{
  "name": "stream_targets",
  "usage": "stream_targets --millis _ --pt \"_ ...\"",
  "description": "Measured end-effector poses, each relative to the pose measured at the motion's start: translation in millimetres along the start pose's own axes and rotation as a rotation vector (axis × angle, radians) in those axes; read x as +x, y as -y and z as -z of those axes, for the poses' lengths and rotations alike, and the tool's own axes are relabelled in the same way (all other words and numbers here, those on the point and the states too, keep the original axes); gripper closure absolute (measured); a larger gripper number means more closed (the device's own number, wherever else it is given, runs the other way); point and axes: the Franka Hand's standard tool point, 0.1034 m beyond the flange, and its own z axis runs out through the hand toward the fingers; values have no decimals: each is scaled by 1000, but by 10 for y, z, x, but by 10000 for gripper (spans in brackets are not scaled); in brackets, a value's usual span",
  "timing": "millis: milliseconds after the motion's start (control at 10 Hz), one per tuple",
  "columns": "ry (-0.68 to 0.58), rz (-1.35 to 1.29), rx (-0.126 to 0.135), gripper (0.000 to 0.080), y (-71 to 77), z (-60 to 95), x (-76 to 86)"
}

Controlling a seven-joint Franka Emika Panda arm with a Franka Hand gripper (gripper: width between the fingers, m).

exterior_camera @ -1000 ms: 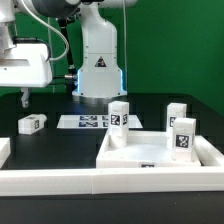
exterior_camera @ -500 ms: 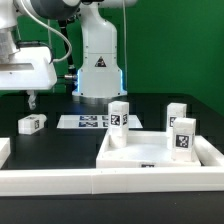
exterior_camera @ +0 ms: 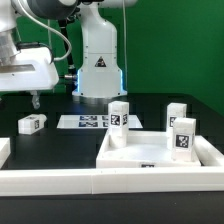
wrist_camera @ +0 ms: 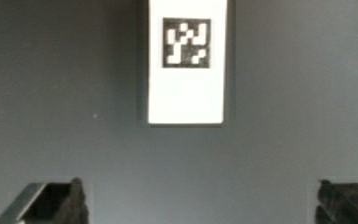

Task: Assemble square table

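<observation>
The square table's white slab (exterior_camera: 130, 152) lies at the exterior view's right, with three tagged white legs standing upright on it (exterior_camera: 119, 114) (exterior_camera: 177, 113) (exterior_camera: 185, 138). A loose leg (exterior_camera: 31, 123) lies flat on the black table at the exterior view's left. My gripper (exterior_camera: 33, 102) hangs open just above this leg and holds nothing. In the wrist view the lying leg (wrist_camera: 188, 62) shows its tag and sits ahead of my gripper (wrist_camera: 201, 205). The dark fingertips (wrist_camera: 51, 203) stand wide apart with only bare table between them.
The marker board (exterior_camera: 88, 121) lies flat between the loose leg and the slab. Long white rail walls (exterior_camera: 60, 182) run along the front edge and beside the slab. The robot's white base (exterior_camera: 98, 60) stands at the back before a green backdrop.
My gripper has come down and slightly toward the exterior view's right, closer to the lying leg. It stays open, and no part has moved.
</observation>
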Motion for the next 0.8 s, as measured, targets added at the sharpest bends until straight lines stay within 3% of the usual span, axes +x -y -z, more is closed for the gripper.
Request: stream_targets --millis 300,800 --pt "51 4 6 151 6 -45 -34" --pt "432 21 -38 151 -124 -192 -42"
